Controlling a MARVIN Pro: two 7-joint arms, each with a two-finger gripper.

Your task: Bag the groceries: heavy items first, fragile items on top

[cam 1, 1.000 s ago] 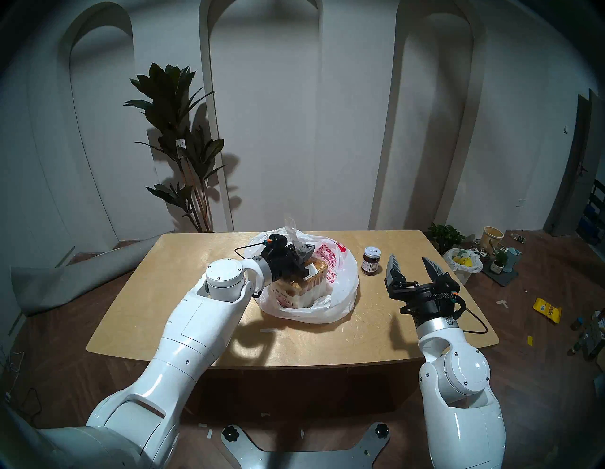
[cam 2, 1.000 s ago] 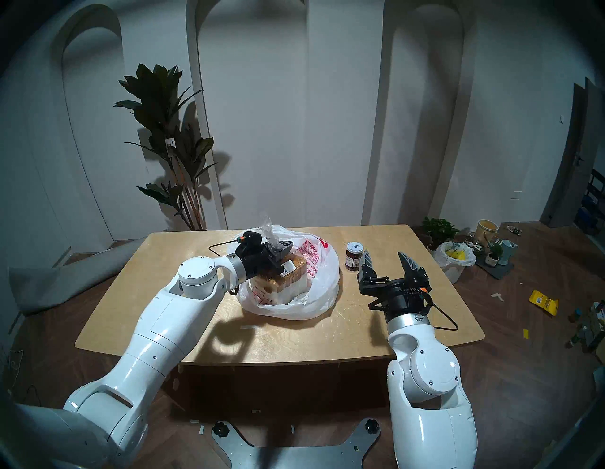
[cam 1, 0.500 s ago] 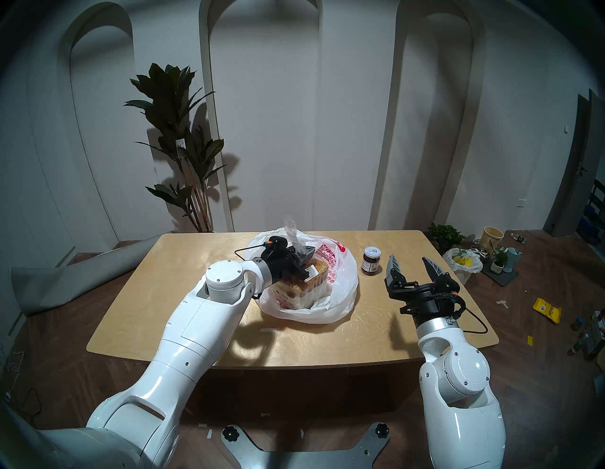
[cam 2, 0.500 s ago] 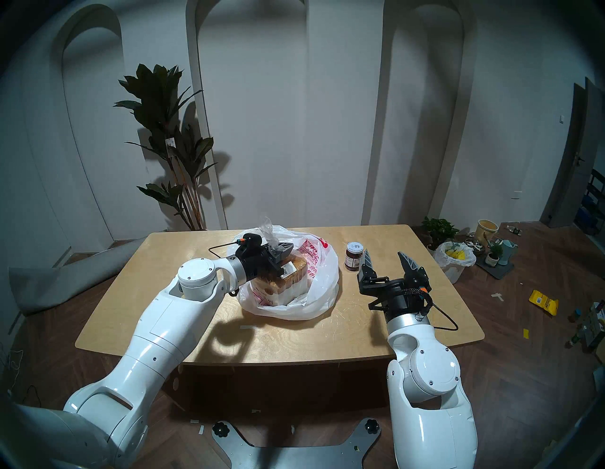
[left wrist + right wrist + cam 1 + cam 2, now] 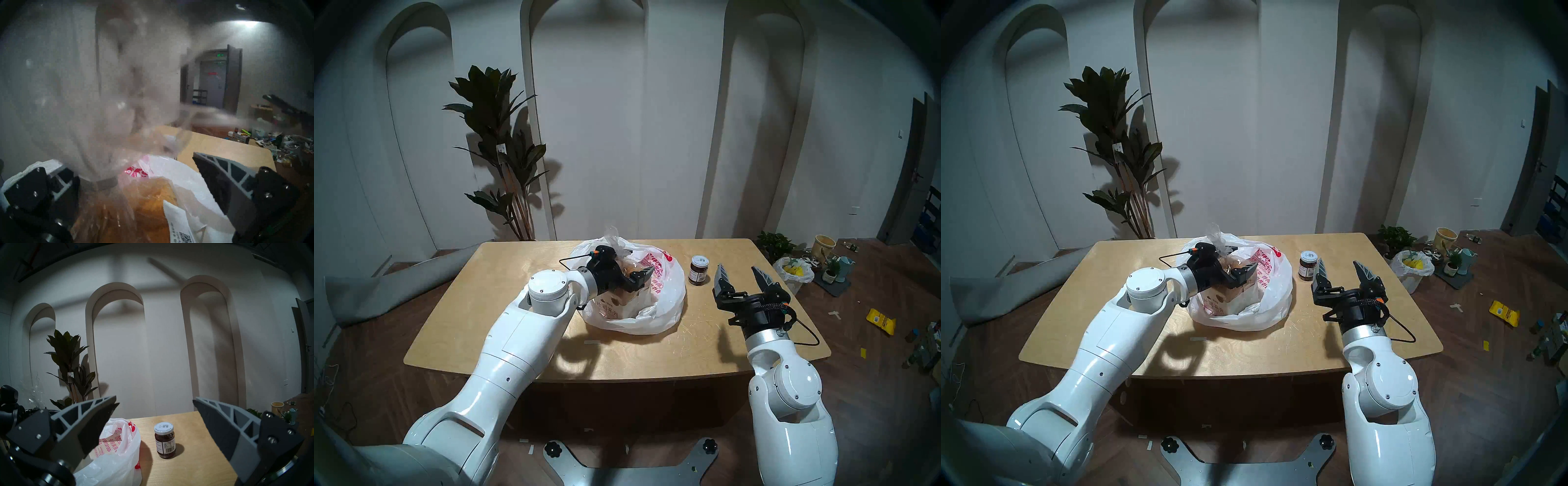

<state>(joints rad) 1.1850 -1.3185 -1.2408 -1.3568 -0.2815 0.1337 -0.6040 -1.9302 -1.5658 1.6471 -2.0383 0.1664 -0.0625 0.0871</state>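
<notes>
The toast loaf (image 5: 612, 301), golden-brown in clear cellophane with a beige band of characters, sits low inside the white bag (image 5: 667, 295) with red print at mid-table. My left gripper (image 5: 638, 261) is open over the loaf's top, one finger on each side, holding nothing. The left wrist view shows the loaf (image 5: 144, 212) and bag (image 5: 183, 174) between the spread fingers (image 5: 220, 171). The small dark jar (image 5: 698, 269) stands upright on the table to the right of the bag. My right gripper (image 5: 737, 268) is open and empty, close in front of the jar (image 5: 164, 441) and slightly to its right.
The wooden table (image 5: 619, 356) has bare surface in front of the bag. The loaf's cellophane tuft (image 5: 614, 237) sticks up behind my left gripper. A tall plant (image 5: 504, 152) stands behind the table. A rolled grey mat (image 5: 382, 285) lies on the left; floor clutter (image 5: 795, 271) lies on the right.
My left gripper was shut on the cellophane tuft; it has opened and turned. The loaf still sits low in the bag. The right arm has not moved.
</notes>
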